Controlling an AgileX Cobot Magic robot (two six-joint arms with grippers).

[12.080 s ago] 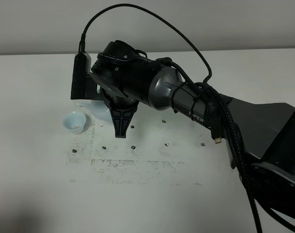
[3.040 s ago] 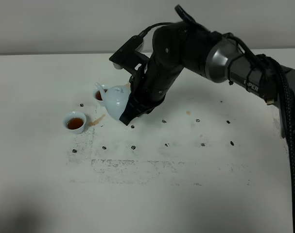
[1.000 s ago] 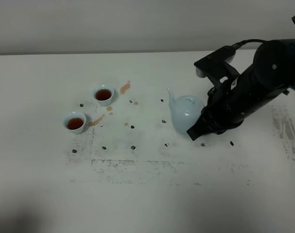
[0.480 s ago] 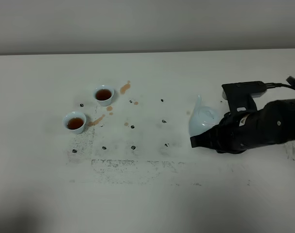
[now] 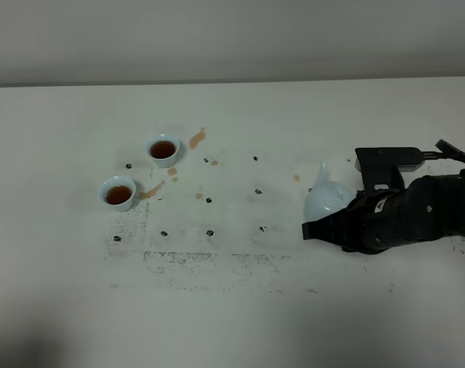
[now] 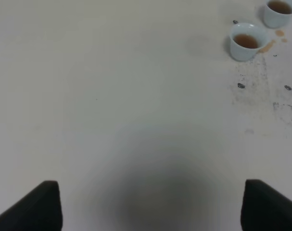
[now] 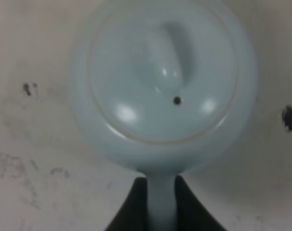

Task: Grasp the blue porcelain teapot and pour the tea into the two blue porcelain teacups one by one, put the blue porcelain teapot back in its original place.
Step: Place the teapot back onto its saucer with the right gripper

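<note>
The blue porcelain teapot (image 5: pixel 327 201) is at the right of the table, spout toward the left and back. My right gripper (image 5: pixel 321 227) is shut on its loop handle (image 7: pixel 161 204), which runs between the two dark fingers (image 7: pixel 132 208); the lid (image 7: pixel 162 72) is in place. Whether the pot's base touches the table I cannot tell. The two blue porcelain teacups (image 5: pixel 163 149) (image 5: pixel 119 192) stand upright at the left, each holding brown tea, also shown by the left wrist view as teacups (image 6: pixel 247 41) (image 6: pixel 279 8). My left gripper (image 6: pixel 153 209) hovers open over bare table, far from them.
Brown tea spills (image 5: pixel 196 139) (image 5: pixel 152 189) lie beside the cups, and a small drop (image 5: pixel 296 178) near the teapot. Dark specks (image 5: pixel 210 232) and a scuffed grey patch (image 5: pixel 209 264) mark the white table (image 5: pixel 232 322). A wall (image 5: pixel 232 38) runs behind the far edge.
My right arm has carried the teapot further right and lowered itself flat toward the table. The cups and left gripper have not moved.
</note>
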